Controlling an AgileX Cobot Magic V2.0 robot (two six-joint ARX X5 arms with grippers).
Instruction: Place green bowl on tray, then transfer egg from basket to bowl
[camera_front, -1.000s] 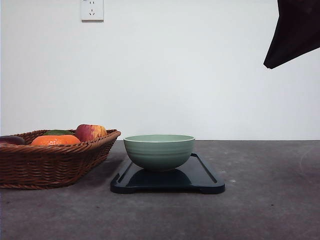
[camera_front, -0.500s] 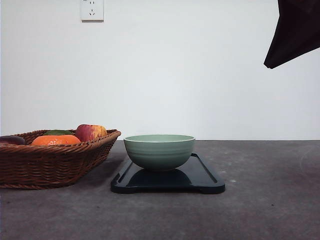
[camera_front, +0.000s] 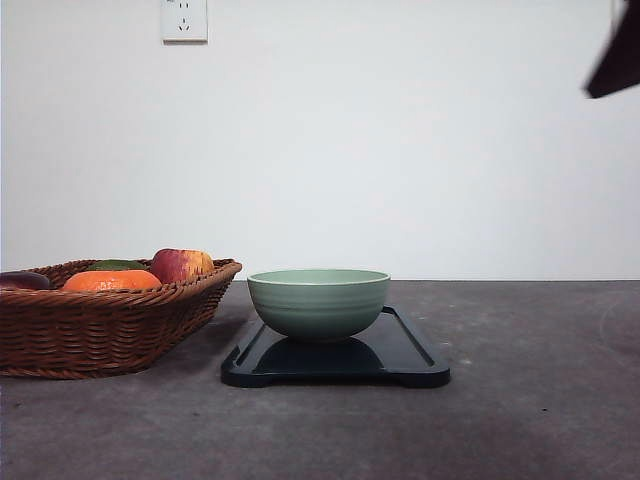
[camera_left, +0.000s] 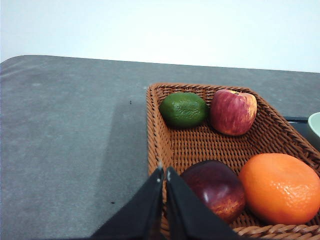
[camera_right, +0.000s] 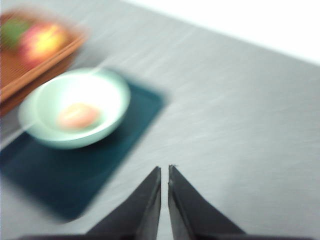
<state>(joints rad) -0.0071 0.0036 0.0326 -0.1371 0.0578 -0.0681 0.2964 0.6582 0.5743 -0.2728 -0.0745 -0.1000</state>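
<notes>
The front camera sat low at counter level, facing the wall; both wrist cameras looked down, sharing the basket and green bowl with it.

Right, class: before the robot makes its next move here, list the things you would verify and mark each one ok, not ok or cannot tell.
1. green bowl sits on the tray: ok.
2. Egg in the bowl: a pale orange oval lies inside, but the right wrist view is blurred: cannot tell.
3. No egg left in the basket: ok; it holds a lime, an apple, a dark red fruit and an orange.
4. right gripper shut and empty, above the table: ok.
5. left gripper shut and empty: ok.
</notes>
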